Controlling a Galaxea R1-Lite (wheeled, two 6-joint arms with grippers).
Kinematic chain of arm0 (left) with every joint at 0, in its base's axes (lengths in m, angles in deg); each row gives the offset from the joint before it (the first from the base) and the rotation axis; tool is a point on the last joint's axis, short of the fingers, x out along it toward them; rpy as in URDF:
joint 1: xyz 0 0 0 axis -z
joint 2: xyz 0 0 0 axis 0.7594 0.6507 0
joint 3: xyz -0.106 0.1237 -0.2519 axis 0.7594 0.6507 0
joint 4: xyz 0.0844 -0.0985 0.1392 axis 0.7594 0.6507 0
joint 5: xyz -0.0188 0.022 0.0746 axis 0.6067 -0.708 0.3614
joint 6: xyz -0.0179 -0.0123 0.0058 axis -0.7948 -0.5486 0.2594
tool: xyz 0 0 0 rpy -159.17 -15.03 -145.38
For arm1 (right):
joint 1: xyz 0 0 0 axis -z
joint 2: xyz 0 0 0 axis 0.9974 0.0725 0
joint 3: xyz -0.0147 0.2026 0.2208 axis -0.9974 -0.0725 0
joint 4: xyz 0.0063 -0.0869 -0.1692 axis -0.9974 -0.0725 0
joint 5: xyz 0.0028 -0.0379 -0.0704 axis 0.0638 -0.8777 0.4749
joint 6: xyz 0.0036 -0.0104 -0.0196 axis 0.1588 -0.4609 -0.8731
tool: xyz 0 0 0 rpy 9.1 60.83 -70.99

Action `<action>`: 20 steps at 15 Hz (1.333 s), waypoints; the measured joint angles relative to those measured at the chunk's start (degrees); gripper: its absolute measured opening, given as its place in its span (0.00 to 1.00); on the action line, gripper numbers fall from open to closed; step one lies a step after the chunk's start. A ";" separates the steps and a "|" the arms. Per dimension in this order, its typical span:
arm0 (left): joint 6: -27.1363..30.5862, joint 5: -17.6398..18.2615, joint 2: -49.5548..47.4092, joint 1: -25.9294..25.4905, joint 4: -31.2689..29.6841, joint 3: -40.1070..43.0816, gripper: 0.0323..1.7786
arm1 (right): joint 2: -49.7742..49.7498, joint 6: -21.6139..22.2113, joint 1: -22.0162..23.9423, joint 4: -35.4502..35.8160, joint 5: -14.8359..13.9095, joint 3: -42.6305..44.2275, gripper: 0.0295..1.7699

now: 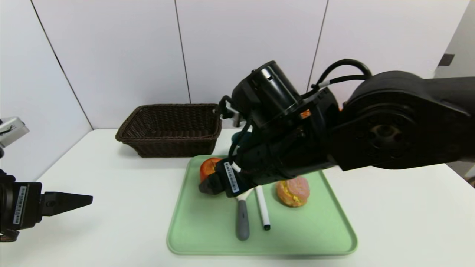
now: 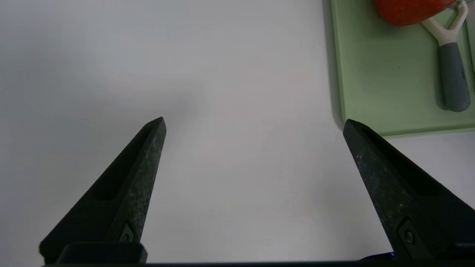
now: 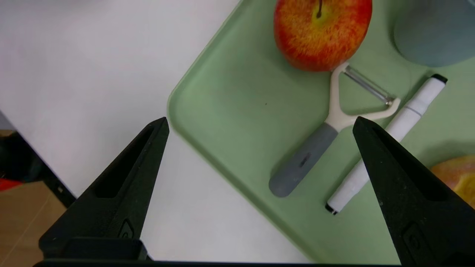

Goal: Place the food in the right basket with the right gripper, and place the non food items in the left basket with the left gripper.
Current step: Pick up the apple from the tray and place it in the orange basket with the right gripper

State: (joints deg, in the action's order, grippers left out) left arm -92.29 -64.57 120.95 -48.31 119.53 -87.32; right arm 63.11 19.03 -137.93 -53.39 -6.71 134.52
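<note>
Right gripper [image 3: 259, 122], wide open and empty, hangs above green tray [image 3: 230, 111] on white table [image 1: 111, 207].

Right hand [image 1: 207, 186] above apple [image 1: 208, 167] on tray [image 1: 207, 230]

Red-yellow apple [image 3: 322, 35] upright, touching the white peeler [image 3: 336, 124] head. Peeler and white pen [image 3: 389, 139] lie flat, side by side. Pink bun [image 1: 292, 191] beside pen. Teal-grey cup [image 3: 434, 37] near apple. Dark brown basket [image 1: 169, 129] upright.
</note>
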 joint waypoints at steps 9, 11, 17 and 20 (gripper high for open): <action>0.02 0.01 1.22 1.35 -0.28 0.04 0.95 | 10.52 -2.02 0.16 -0.20 -6.66 8.94 0.97; -0.02 0.04 1.24 1.35 -0.28 0.11 0.95 | 11.72 -2.21 0.06 -0.17 -7.85 9.62 0.97; -0.11 0.00 1.16 1.35 -0.26 0.50 0.95 | 14.87 -2.66 0.20 0.16 -10.37 11.47 0.97; -0.15 0.00 1.13 1.35 -0.28 0.56 0.95 | 16.73 -2.46 0.33 0.33 -10.37 13.59 0.97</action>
State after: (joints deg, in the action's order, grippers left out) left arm -92.44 -64.57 122.08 -46.96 119.25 -86.76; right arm 79.84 16.57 -137.60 -53.06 -17.09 148.11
